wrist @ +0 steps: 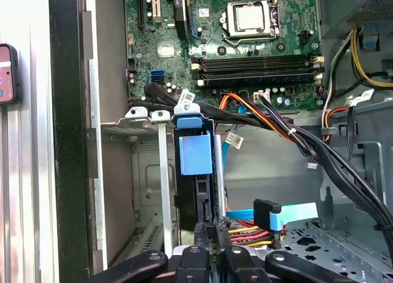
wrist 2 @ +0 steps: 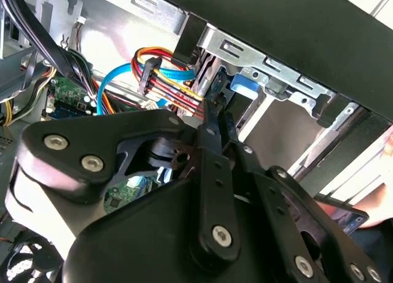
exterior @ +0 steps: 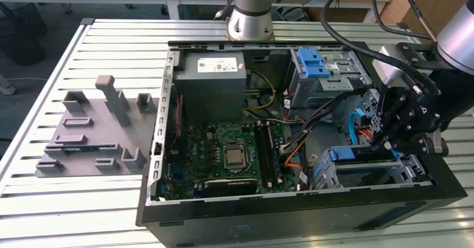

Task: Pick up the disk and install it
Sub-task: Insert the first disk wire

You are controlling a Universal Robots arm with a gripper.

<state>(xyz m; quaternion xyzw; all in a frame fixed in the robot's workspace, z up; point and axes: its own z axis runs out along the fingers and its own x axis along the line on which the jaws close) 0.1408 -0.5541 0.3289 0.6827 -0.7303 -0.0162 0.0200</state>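
The disk stands on edge inside the metal drive cage at the near corner of the open computer case, on the exterior view's right. Its blue plastic frame shows in both wrist views, with the dark drive edge under it. My gripper hangs over the cage. Its two black fingers lie close together with most likely something thin between them, and their tips sit at the disk's rear edge; whether they grip it I cannot tell.
Orange, red and blue cables run close beside the cage. The motherboard, power supply and a second blue-latched bay fill the case. A grey fixture lies on the table at the exterior view's left.
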